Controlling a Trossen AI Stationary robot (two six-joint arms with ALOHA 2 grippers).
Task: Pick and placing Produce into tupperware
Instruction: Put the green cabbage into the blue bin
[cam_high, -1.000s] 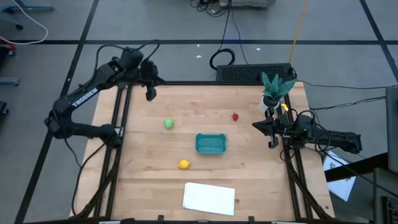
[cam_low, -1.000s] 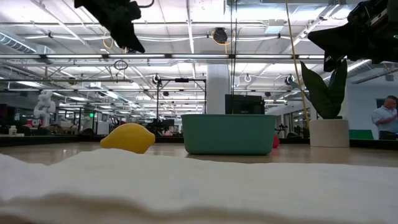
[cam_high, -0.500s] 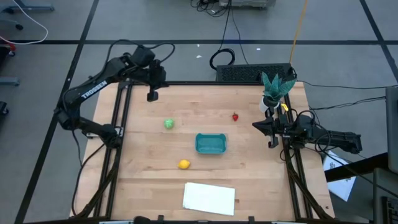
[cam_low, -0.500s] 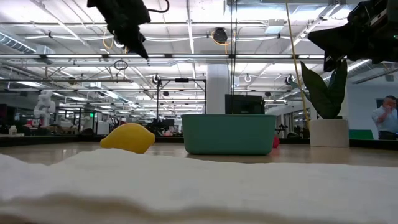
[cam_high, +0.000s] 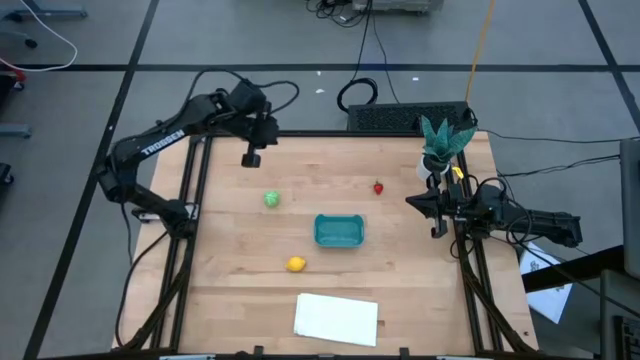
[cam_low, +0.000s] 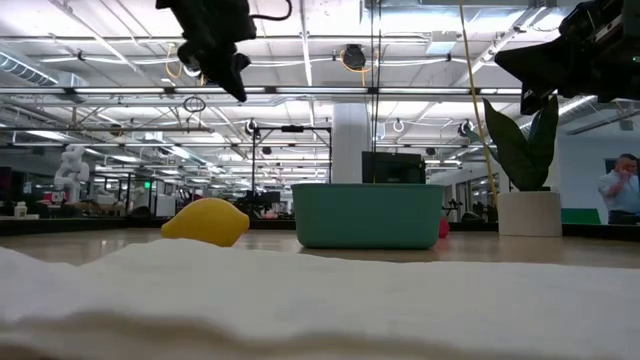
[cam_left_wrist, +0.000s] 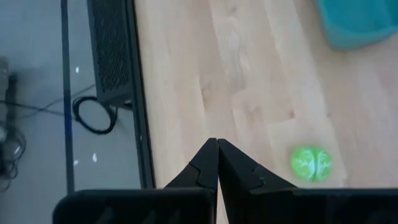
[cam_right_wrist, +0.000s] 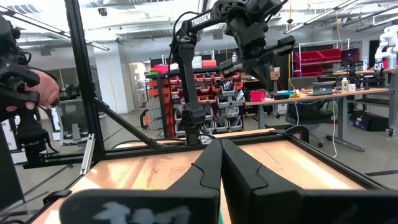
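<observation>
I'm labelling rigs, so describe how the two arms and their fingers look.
Both arms are black with jointed links. The left arm carries white TROSSEN lettering and a looping black cable. The right arm has cables and a small yellow part at its wrist. Each gripper's fingers are dark, angular and taper to points.

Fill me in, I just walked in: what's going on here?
Nothing is held. The left gripper, shut, hangs above the table's far left, near the green ball. The right gripper, shut, waits at the right edge. The strawberry and lemon lie outside the empty teal tub.
</observation>
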